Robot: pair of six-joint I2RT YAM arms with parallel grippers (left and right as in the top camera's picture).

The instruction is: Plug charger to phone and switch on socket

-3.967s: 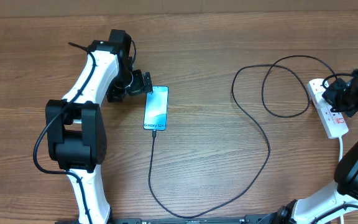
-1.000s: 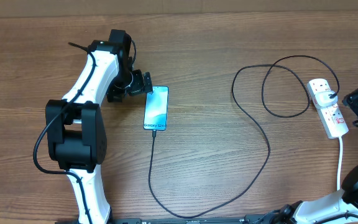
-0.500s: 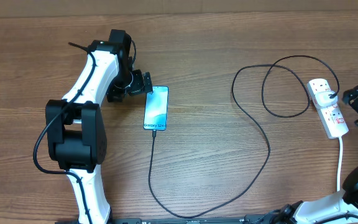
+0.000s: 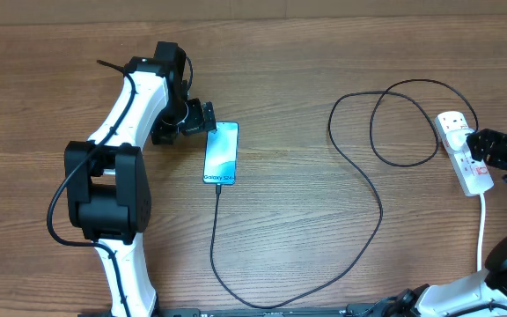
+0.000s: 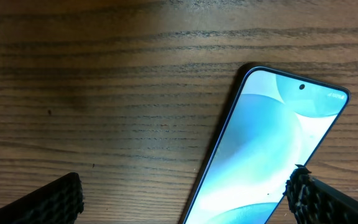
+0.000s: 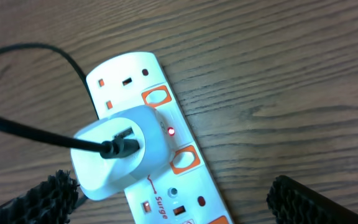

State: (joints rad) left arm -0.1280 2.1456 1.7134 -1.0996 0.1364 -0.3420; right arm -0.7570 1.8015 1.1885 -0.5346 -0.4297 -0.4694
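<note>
With the right claw [image 4: 476,148] gaping empty at the socket [image 6: 126,78], looks like the switch-on step is done; the socket's red light is lit.

Jaws wide on left gripper [image 4: 206,118], right gripper [image 4: 476,146] too

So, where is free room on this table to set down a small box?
Bare wood lies between the phone and the loops of the charger, also along the table's far edge. The right side is crowded: cable loops, the socket and the right hand sit close together.
</note>
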